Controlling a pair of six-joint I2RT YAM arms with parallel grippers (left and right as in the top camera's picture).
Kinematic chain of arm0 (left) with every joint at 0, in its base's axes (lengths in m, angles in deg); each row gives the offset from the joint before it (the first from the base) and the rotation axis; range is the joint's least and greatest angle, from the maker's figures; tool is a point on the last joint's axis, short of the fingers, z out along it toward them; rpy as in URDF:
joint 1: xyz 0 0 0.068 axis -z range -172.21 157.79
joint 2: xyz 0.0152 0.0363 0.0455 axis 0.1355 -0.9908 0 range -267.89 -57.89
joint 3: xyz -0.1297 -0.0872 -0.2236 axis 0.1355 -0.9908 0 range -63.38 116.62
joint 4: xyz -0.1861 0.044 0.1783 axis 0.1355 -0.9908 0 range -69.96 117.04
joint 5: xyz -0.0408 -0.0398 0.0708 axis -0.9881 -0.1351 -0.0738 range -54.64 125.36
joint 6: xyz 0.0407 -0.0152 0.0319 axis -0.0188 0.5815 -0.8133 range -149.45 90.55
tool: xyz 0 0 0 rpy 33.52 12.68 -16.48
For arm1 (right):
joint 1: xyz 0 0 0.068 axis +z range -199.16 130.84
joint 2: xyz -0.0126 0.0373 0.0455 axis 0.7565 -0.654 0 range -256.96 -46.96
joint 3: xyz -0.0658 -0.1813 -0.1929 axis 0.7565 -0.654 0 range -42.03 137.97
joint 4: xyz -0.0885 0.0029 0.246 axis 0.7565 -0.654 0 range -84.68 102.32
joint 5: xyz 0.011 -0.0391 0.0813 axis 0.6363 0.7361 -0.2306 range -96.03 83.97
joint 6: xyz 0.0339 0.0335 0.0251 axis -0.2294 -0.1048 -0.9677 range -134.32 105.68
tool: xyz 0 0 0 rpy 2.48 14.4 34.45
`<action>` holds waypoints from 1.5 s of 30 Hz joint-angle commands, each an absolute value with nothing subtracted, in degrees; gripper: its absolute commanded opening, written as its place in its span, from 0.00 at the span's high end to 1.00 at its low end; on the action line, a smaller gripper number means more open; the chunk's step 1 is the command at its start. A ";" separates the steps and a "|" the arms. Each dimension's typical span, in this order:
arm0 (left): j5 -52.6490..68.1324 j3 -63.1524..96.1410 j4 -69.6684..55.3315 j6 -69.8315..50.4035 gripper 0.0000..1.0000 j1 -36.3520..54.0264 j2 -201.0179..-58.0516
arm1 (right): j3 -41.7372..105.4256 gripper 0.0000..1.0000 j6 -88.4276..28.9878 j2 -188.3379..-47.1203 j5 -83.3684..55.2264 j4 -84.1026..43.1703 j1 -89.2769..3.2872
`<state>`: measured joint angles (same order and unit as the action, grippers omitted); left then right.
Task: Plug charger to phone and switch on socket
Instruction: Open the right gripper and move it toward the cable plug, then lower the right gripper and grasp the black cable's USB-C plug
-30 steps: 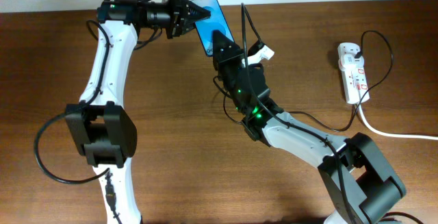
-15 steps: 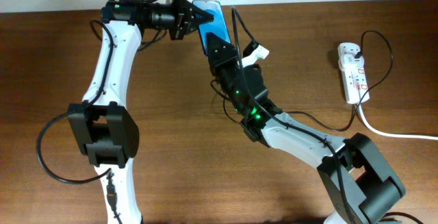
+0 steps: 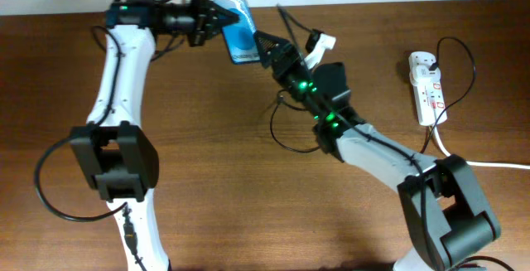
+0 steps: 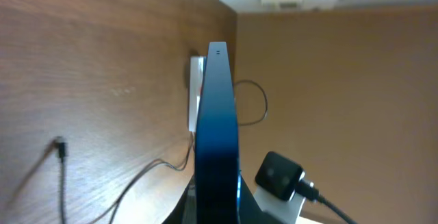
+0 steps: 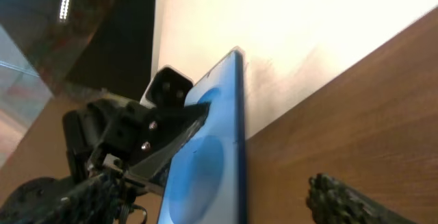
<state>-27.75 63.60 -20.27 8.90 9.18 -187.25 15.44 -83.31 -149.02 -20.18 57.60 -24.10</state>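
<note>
The phone [image 3: 241, 37], blue screen up, is held off the table at the back with my left gripper [image 3: 222, 16] shut on its upper end. In the left wrist view the phone [image 4: 215, 128] is edge-on. My right gripper [image 3: 263, 45] stands open just right of the phone's lower end. In the right wrist view the phone [image 5: 205, 169] lies between its wide-apart fingers [image 5: 342, 196]. The charger [image 3: 277, 126], a thin black cable, runs from the socket [image 3: 427, 89] at the right and loops under my right arm. I cannot tell where its plug is.
A thick white cord [image 3: 476, 162] leaves the socket toward the right edge. The pale wall runs along the table's back edge, close behind the phone. In the left wrist view the cable [image 4: 137, 176] trails over the wood.
My right gripper has opened at the phone's lower end. My left arm has carried the phone a little left.
</note>
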 commanded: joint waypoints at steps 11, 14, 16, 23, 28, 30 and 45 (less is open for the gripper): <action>-20.72 63.73 -49.52 -20.26 1.00 3.78 -187.38 | 20.88 0.30 -43.75 -144.97 -40.68 -6.84 -39.14; -15.34 63.73 -52.86 -22.97 1.00 5.20 -187.38 | 32.27 0.31 -34.88 -144.97 -28.00 -30.77 -37.80; -15.03 63.73 -52.97 -23.54 1.00 5.72 -187.38 | 37.93 0.31 -33.13 -144.97 -22.52 -37.53 -35.73; -16.30 63.73 -43.75 -15.89 1.00 3.38 -187.38 | 38.98 0.40 -43.71 -152.03 -18.21 -27.93 -28.86; -16.26 63.73 -40.05 -11.67 1.00 -0.42 -187.42 | 38.98 0.46 -49.65 -160.82 -19.31 -18.27 -28.06; -16.24 63.73 -40.05 -11.67 1.00 -1.45 -187.44 | 38.98 0.47 -50.29 -162.96 -19.37 -14.75 -27.99; -15.84 63.73 -40.05 -11.69 1.00 -1.75 -187.44 | 38.98 0.48 -60.32 -171.14 -22.78 -4.50 -26.31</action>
<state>-14.66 63.27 -40.16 -12.24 -1.58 -187.66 38.57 -58.48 -169.08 -21.75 -4.54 -26.61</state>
